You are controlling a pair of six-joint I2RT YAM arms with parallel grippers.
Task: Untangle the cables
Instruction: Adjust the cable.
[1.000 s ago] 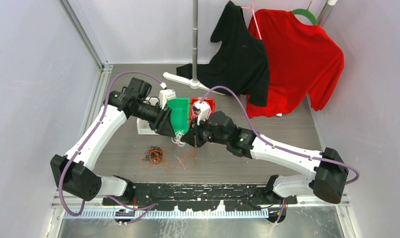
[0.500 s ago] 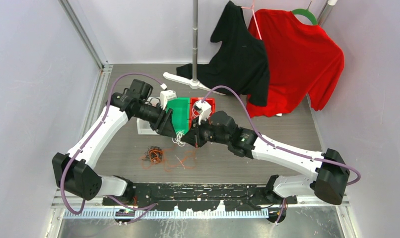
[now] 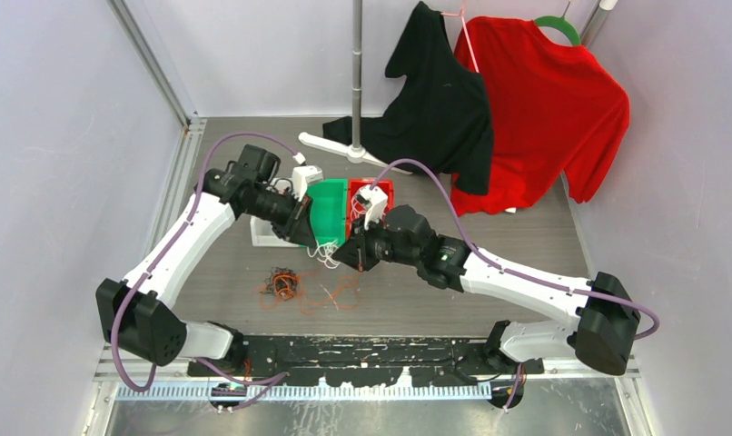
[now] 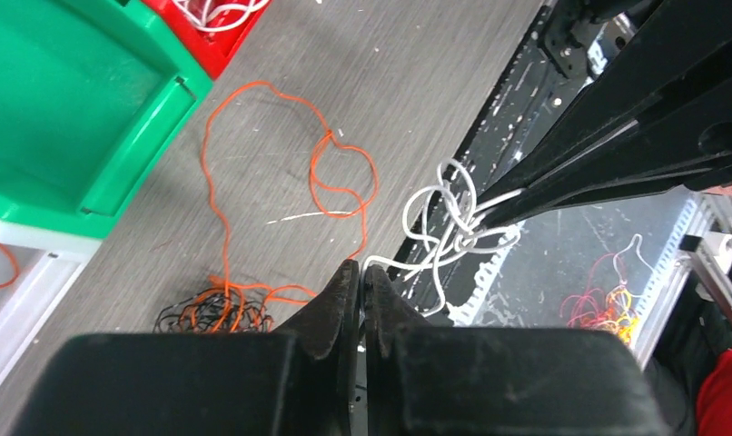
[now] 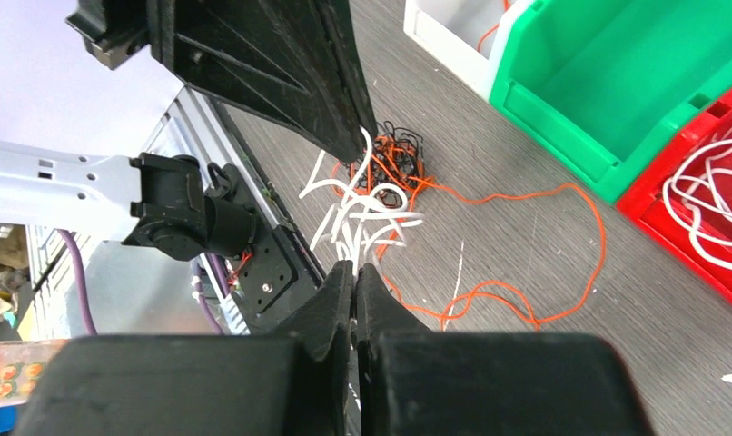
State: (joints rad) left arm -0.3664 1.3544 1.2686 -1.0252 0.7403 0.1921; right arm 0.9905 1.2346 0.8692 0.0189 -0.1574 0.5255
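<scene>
Grey wood-grain tabletop [image 3: 489,268] carries a white bin [image 3: 263,238], green bin [image 3: 331,202] and red bin [image 3: 386,186] at centre. Left gripper [image 4: 361,271] and right gripper [image 5: 354,269] are each pinched shut on the knotted white cable [image 4: 453,221], held between them above the table. Orange-and-black tangle [image 3: 282,284] lies below, with a loose orange cable [image 4: 253,84] trailing from it.

Grey wood-grain table [image 3: 517,245].
Orange-black cable tangle [image 3: 282,284] lies near the white bin [image 3: 264,238], green bin [image 3: 331,202], red bin [image 3: 384,187].
</scene>
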